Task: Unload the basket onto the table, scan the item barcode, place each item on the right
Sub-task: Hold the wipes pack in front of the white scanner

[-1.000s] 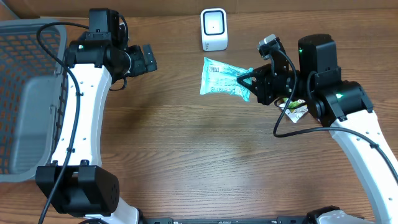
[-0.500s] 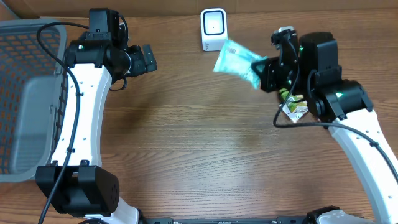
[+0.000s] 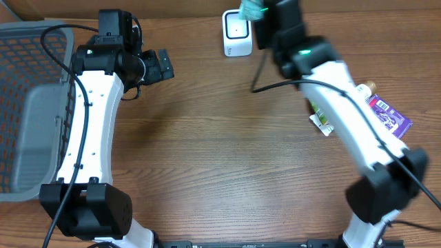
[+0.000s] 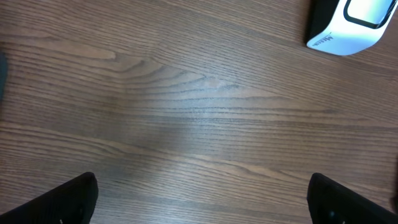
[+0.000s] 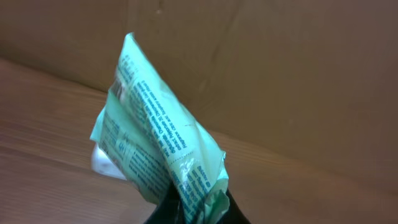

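Our right gripper [image 5: 189, 214] pinches the green packet [image 5: 155, 137] by its lower edge, at 12 o'clock of the table [image 3: 227, 151], at the scanner's [image 3: 237, 33] 1 o'clock. Our left gripper [image 3: 162, 65] hangs spread and empty at 10 o'clock. The crumpled film could hide the barcode, or the thin pinch could slip. The right wrist view shows print and pinch; overhead shows the packet against the scanner.

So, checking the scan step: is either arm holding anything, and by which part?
The right end effector pinches the green packet by one sealed end, the rest sticking out free. The left end effector is open and holds nothing.
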You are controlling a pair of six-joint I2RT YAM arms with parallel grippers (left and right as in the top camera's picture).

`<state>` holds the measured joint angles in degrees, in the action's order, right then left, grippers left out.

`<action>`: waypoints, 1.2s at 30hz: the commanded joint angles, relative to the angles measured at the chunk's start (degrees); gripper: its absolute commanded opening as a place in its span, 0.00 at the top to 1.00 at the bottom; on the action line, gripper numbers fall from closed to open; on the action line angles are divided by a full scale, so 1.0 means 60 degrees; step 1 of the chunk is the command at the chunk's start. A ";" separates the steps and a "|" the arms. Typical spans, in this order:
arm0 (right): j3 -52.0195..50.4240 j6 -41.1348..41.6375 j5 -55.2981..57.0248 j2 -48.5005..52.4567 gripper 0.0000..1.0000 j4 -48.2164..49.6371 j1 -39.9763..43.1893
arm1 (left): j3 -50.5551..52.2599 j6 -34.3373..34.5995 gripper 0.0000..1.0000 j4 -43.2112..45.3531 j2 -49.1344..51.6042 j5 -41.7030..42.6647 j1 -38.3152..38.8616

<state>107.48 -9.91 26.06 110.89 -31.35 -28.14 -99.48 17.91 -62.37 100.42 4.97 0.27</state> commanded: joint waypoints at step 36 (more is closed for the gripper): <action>0.0270 -1.3468 0.1978 0.3993 0.96 0.6900 -0.0244 | -0.0142 0.0084 0.00 0.0004 -0.0127 0.0069 0.0047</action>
<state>107.59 -88.58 38.30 133.95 9.41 -29.21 -99.48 17.91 -62.37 100.42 4.97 0.27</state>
